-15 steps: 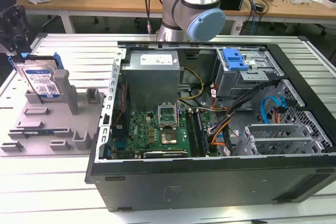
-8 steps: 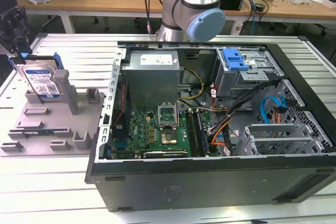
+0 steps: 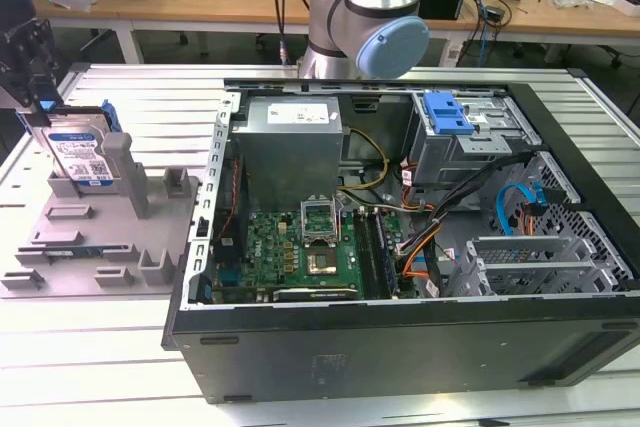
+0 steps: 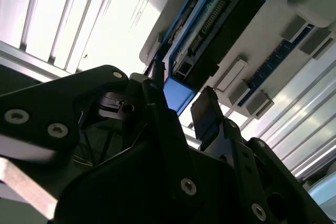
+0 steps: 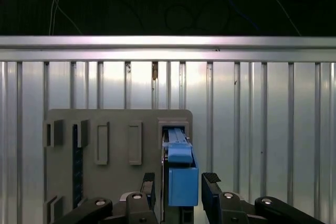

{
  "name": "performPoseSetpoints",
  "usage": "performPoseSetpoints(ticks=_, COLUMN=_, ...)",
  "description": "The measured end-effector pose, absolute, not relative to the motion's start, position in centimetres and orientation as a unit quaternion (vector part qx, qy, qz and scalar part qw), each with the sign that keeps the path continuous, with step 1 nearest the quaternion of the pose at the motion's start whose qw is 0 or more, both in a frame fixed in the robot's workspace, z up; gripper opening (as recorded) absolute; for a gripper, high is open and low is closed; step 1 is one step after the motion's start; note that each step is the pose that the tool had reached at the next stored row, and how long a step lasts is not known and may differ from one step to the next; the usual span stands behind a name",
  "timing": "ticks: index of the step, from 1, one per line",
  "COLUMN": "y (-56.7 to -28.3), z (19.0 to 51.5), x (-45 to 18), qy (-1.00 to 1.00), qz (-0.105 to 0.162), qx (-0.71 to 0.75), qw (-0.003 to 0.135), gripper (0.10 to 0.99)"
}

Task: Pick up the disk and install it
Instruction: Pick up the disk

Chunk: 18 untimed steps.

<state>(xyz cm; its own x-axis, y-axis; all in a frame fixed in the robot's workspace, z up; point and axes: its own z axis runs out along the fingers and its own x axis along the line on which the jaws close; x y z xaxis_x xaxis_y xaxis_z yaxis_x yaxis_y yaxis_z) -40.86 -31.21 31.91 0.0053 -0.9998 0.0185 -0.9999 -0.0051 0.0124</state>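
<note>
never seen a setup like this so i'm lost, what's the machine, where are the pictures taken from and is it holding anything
It is a single grey-and-blue robot arm with a black two-fingered hand. The exterior view looks from off the arm; both wrist views ride near the hand. On the ribbed metal table lie an open black computer case and a grey plastic holder. A silver hard disk in a blue plastic frame stands upright in that holder. The hand is open, its fingers either side of the disk, holding nothing yet.

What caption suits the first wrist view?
Open gripper straddles the blue-railed disk standing in its grey holder.
</note>
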Motion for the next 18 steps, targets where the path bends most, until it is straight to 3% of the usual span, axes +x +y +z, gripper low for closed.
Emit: performPoseSetpoints(ticks=18, y=-31.02, z=31.15, x=-41.01, qy=-0.705, qz=0.002, qx=0.709, qw=0.011, gripper=0.482)
